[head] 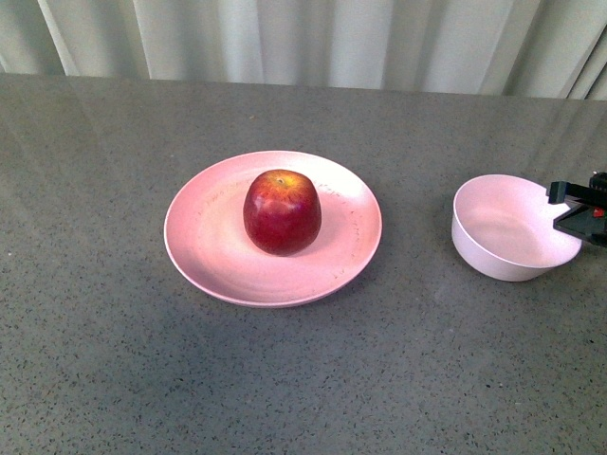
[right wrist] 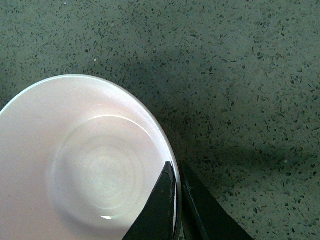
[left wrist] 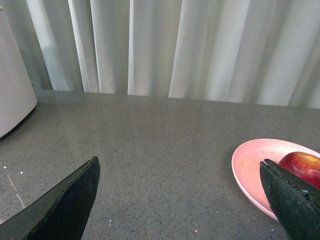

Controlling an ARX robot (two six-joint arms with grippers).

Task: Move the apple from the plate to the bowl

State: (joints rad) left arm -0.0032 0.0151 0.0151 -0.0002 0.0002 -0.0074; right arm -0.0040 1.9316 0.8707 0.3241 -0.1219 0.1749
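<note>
Apple (head: 282, 211): sits upright near the centre of the plate (head: 204, 251), stem dimple up; skin glossy, dark red, with a yellow-orange patch around the dimple; round, slightly flattened on top.

Plate: wide, shallow, round; matte pink with faint speckling on the inner slope; lies flat on the tabletop (head: 104, 370).

Tabletop: grey, stone-like, finely flecked with dark and pale specks; mildly reflective toward the far edge.

Bowl (head: 507, 237): small, deep, round, pale pink-white, smooth; stands on the tabletop to the right of the plate, apart from it; right wrist view shows faint concentric rings on its floor and a small glint of light.

Right claw (right wrist: 177, 169): black, tapered fingers clamped on the bowl's right-hand rim, one finger inside the wall and one outside; front view shows a small red mark on its body.

Left claw (left wrist: 177, 200): black, matte, wedge-shaped fingers spread wide apart, holding nothing, above bare tabletop; plate edge and apple show just behind one finger.

Backdrop: pale pleated curtain (head: 332, 38); a smooth white rounded object (left wrist: 12, 85) stands on the tabletop, seen only in the left wrist view; identity unclear.
</note>
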